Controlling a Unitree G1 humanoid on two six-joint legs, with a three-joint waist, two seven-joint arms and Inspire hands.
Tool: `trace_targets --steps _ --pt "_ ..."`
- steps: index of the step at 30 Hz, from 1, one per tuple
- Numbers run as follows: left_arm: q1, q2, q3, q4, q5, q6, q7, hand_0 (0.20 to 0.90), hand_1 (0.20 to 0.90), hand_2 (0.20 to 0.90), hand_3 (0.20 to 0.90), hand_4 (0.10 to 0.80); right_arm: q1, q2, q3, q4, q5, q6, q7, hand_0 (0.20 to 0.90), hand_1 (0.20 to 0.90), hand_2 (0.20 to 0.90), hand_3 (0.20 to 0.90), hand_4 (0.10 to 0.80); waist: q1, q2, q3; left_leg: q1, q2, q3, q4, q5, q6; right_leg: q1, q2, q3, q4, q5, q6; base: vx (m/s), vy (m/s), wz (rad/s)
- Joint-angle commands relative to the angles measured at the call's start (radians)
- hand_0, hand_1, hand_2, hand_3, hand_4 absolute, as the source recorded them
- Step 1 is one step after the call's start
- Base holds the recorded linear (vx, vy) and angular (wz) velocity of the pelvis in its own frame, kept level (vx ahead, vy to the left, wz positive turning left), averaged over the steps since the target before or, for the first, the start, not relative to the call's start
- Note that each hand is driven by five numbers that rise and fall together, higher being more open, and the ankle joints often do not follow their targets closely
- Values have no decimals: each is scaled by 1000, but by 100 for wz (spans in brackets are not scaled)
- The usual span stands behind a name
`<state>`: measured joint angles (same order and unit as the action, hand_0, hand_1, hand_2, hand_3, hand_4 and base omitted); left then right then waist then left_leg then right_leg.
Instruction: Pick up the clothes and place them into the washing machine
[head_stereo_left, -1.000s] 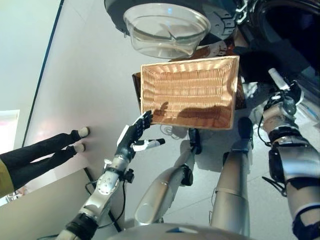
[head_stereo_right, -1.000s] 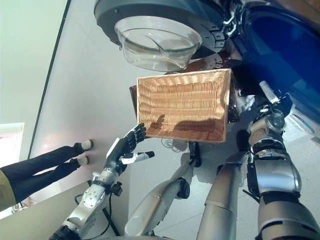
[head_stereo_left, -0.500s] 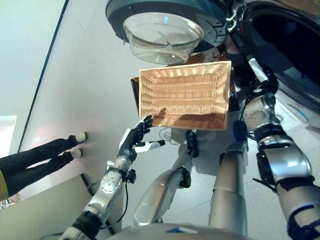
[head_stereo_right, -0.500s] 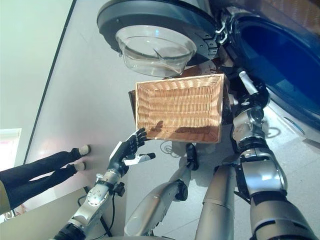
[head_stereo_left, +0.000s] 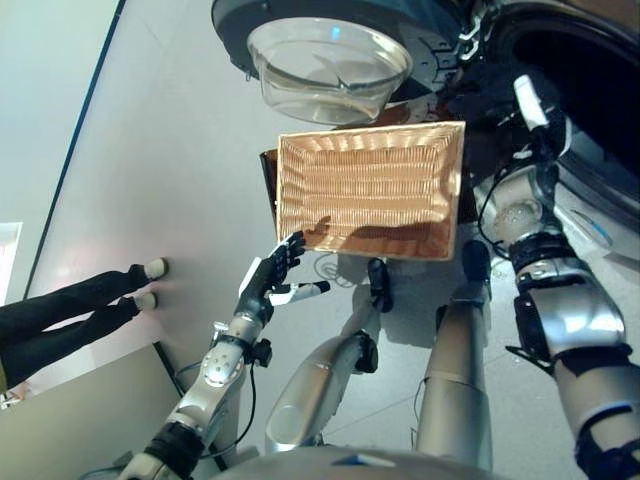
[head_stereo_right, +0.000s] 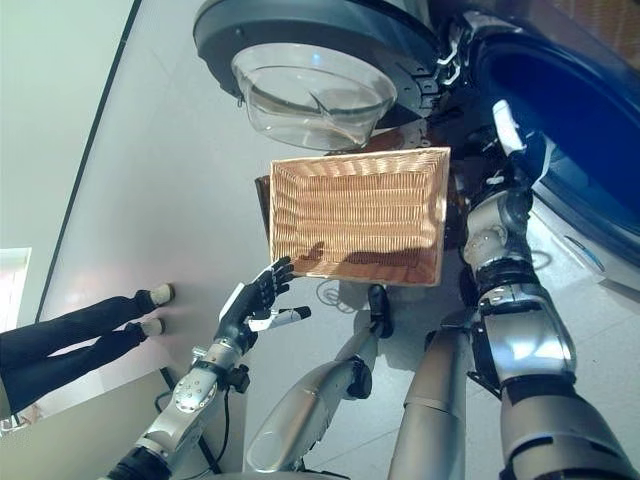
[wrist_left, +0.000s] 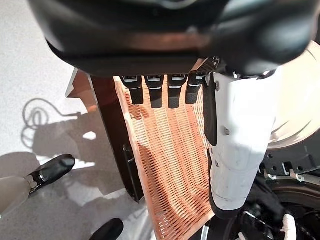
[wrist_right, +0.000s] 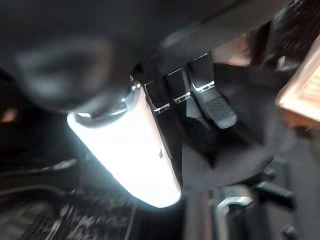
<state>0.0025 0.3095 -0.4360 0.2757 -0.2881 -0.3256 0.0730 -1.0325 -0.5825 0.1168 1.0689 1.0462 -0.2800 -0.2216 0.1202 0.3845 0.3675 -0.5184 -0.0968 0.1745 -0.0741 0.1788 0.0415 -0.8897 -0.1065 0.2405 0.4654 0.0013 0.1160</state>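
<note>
An empty wicker basket (head_stereo_left: 370, 190) sits on a dark stand in front of me. The washing machine stands behind it, its round glass door (head_stereo_left: 330, 65) swung open and its drum mouth (head_stereo_right: 560, 110) at the upper right. My right hand (head_stereo_left: 530, 105) is raised at the rim of the drum mouth, its fingers (wrist_right: 210, 102) curled on a dark garment (wrist_right: 235, 150) that hangs beside the door hinge (head_stereo_left: 485, 95). My left hand (head_stereo_left: 268, 280) hovers open just off the basket's near left corner, and past its straight fingers (wrist_left: 157, 92) only the bare weave shows.
A person's legs and shoes (head_stereo_left: 70, 310) stand on the floor at the left. The basket's dark brown stand (head_stereo_left: 268, 180) juts out at its left side. A pale wall panel (head_stereo_left: 80, 410) fills the lower left.
My right hand has risen from beside the basket's right edge to the drum mouth, and is closing on the dark garment. The left hand has barely moved. The view has shifted slightly.
</note>
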Motion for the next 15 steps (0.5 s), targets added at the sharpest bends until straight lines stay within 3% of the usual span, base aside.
trace_targets --steps 1,15 --pt "-22 33 50 -34 -12 -44 29 900 900 900 900 800 -143 -27 35 -122 -47 -97 13 200 200 200 200 300 3 40 -4 -18 2 13 79 -66 -94 78 69 -58 -64 -22 -65 0 0 0" --pt "-10 39 57 -43 -14 -58 33 900 900 900 900 800 -102 -49 -18 -144 -31 -127 -20 200 200 200 200 300 -1 52 -17 -6 -2 18 71 -65 -94 86 69 -50 -76 -17 -62 0 0 0"
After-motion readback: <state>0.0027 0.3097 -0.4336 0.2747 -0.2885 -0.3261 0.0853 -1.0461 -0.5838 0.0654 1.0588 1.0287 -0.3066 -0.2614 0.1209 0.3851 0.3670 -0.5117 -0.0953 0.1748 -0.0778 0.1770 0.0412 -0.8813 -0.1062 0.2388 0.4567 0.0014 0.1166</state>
